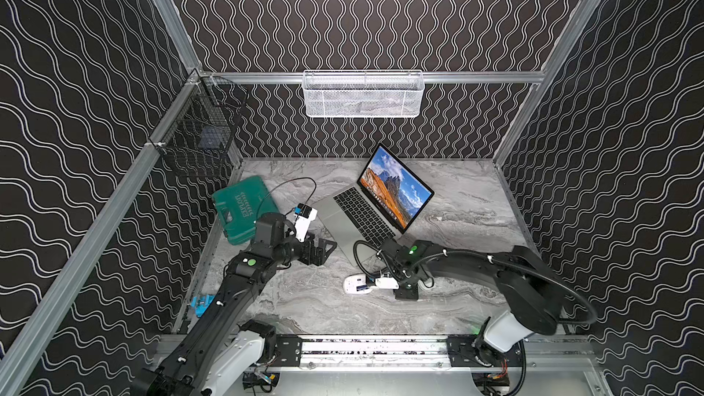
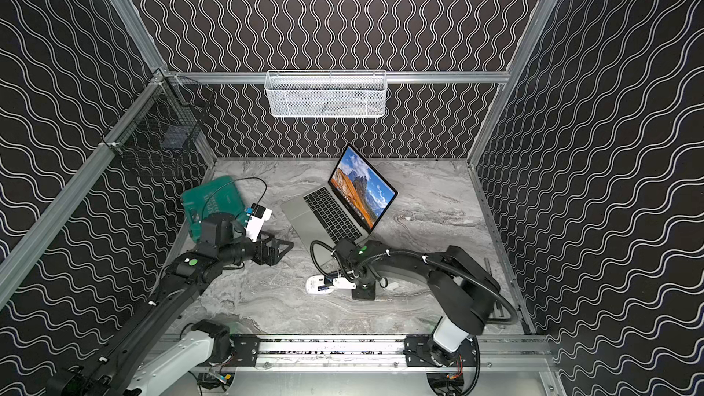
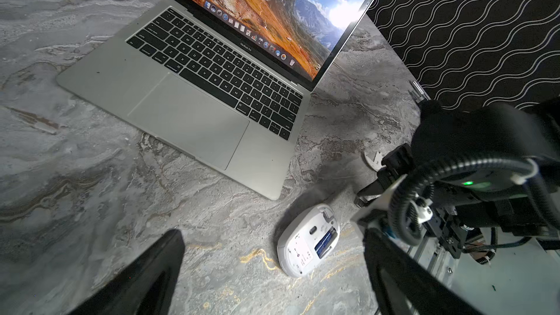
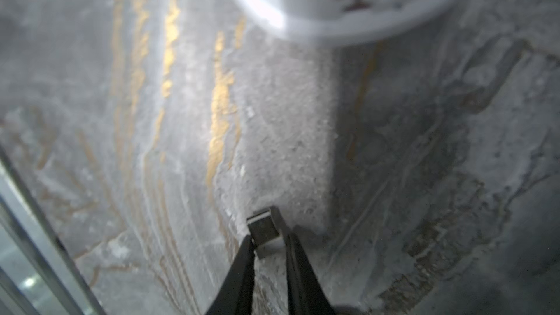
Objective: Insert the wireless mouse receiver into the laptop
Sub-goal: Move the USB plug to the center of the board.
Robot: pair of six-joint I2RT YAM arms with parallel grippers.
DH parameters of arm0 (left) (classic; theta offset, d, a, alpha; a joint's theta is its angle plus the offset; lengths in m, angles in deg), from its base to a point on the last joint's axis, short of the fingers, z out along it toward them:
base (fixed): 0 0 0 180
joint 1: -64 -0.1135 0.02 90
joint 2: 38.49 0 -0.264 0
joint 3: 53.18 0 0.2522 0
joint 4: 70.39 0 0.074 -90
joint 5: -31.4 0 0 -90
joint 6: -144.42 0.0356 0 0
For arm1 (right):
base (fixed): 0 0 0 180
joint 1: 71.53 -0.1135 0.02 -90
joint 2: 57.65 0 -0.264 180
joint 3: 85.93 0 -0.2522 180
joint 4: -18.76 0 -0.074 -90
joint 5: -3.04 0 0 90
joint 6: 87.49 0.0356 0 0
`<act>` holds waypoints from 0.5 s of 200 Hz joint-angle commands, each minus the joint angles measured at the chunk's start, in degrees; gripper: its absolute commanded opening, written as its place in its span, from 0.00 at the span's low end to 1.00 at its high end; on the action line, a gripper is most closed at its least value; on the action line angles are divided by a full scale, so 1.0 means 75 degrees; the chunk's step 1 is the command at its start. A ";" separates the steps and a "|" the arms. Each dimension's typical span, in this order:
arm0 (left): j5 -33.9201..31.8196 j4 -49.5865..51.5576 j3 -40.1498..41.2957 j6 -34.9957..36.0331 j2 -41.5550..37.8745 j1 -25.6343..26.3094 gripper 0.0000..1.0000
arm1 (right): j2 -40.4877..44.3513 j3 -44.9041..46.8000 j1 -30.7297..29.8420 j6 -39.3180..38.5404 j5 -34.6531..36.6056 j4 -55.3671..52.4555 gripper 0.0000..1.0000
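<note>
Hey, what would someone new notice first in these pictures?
The open laptop glows with orange mountains at mid-table. In front of it, the wireless mouse lies underside up, and the right gripper reaches for a small metal receiver.

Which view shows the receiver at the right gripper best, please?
The right wrist view: close up, the receiver sits at the tips of the right gripper. In both top views and the left wrist view, its arm hides it.
</note>
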 commanded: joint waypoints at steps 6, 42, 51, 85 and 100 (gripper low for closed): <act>-0.0069 -0.0043 -0.0072 0.0044 0.0004 -0.0022 0.96 | -0.0512 -0.0280 0.0053 0.2159 0.0432 -0.0289 0.24; -0.0113 -0.0010 -0.0072 0.0057 0.0022 -0.0023 0.96 | -0.0415 -0.0113 0.0373 0.2730 0.0463 -0.0306 0.27; -0.0098 -0.0027 -0.0067 0.0039 0.0033 -0.0029 0.96 | -0.0320 -0.0130 0.0393 0.2690 0.0304 -0.0318 0.30; -0.0063 -0.0046 -0.0063 0.0039 0.0080 -0.0038 0.96 | 0.0414 -0.0022 0.0399 0.1928 0.0088 0.0068 0.57; -0.0030 -0.0067 -0.0064 0.0032 0.0111 -0.0045 0.96 | 0.0806 0.0019 0.0491 0.1426 0.0084 0.0177 0.61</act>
